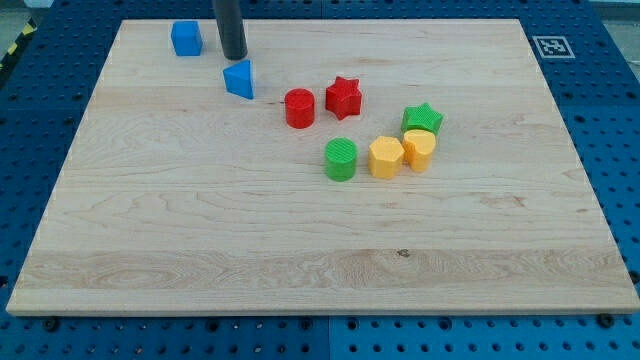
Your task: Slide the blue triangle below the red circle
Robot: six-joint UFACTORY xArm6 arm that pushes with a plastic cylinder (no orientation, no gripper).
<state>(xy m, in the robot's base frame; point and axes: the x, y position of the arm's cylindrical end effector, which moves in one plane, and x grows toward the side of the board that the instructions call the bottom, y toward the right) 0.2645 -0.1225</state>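
The blue triangle (240,79) lies on the wooden board toward the view's top left. The red circle (299,108) stands to its right and slightly lower, with a gap between them. My tip (234,57) is the end of the dark rod, just above the blue triangle's top edge, touching or nearly touching it. The rod rises out of the view's top.
A blue cube (186,38) sits at the top left. A red star (343,97) is right of the red circle. A green cylinder (341,159), a yellow hexagon (386,157), a yellow block (419,149) and a green star (422,119) cluster near the middle. The board (300,250) lies on a blue pegboard.
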